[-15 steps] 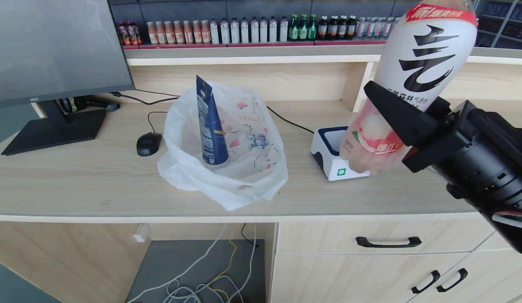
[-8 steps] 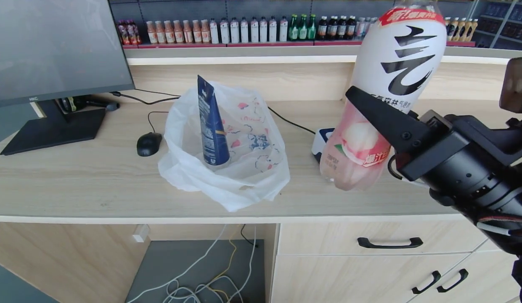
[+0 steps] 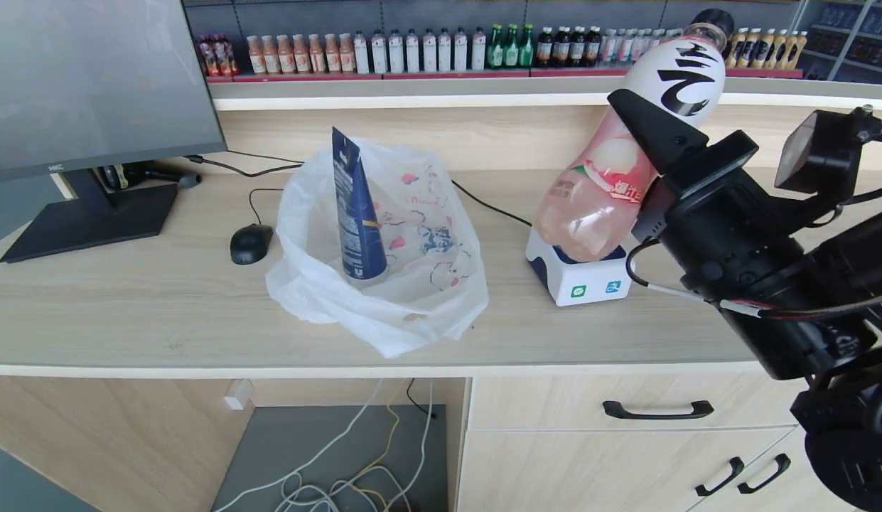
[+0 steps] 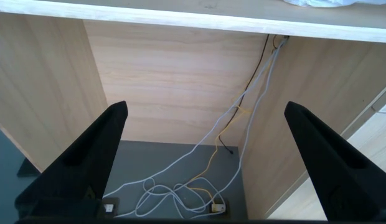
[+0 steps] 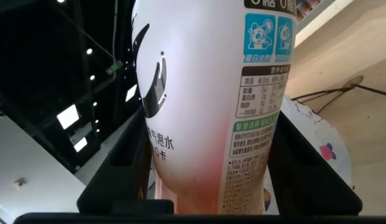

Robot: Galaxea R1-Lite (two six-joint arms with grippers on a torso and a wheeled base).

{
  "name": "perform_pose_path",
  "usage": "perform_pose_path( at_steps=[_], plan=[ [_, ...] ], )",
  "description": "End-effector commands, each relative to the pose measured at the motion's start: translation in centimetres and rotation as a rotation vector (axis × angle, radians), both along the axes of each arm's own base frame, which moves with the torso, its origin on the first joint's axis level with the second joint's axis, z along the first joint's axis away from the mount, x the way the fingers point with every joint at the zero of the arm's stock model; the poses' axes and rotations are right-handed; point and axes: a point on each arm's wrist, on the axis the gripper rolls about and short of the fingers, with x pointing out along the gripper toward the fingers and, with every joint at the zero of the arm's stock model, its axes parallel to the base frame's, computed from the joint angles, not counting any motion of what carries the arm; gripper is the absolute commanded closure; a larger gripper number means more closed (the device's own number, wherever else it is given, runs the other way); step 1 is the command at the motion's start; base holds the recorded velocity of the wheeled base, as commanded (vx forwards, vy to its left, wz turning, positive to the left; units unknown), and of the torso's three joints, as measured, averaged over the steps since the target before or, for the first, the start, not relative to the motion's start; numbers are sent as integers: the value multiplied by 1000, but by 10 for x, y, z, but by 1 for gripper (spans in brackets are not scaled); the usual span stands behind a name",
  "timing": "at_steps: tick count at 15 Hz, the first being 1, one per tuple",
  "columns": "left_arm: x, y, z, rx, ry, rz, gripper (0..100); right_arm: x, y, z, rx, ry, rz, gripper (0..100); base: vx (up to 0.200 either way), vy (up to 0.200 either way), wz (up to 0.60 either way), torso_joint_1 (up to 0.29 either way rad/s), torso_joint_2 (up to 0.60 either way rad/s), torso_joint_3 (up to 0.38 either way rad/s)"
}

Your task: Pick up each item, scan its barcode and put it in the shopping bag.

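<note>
Left gripper (image 4: 205, 109) is hanging below the counter (image 3: 163, 313) edge over floor cables (image 4: 180, 193), fingers wide apart, holding nothing. Monitor (image 3: 92, 78) and mouse (image 3: 251, 243) are sitting on the counter's left part. Shopping bag (image 3: 412, 284) is lying open mid-counter, a blue tube (image 3: 355, 213) standing upright inside it, so one item is looking done. Scanner (image 3: 579, 274) is sitting just right of the bag. Bottle (image 3: 604, 206) is hanging tilted, base right over the scanner top, cap leaning up and away to the right; whether they are touching is unclear. Right gripper (image 5: 211, 162) is clamping the bottle around its middle, one finger on each side. Judging: the bottle is at the scan step; bagging it is remaining.
</note>
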Motion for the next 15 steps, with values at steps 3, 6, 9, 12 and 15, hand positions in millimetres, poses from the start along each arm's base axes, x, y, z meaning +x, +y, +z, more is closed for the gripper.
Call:
perform_pose_path(
  at_steps=[3,6,9,12,15],
  plan=[
    [0,0,0,0,0,1,0,21,0,-7,94,71,17,100,0,0,0,0,0,0],
    [0,0,0,0,0,-1,0,30,-4,-11,134,105,21,100,0,0,0,0,0,0],
    [0,0,0,0,0,-1,0,46,-8,-17,165,130,8,100,0,0,0,0,0,0],
    [0,0,0,0,0,-1,0,58,-9,-30,165,172,-2,100,0,0,0,0,0,0],
    [0,0,0,0,0,-1,0,66,-10,-37,172,195,-12,100,0,0,0,0,0,0]
  ],
)
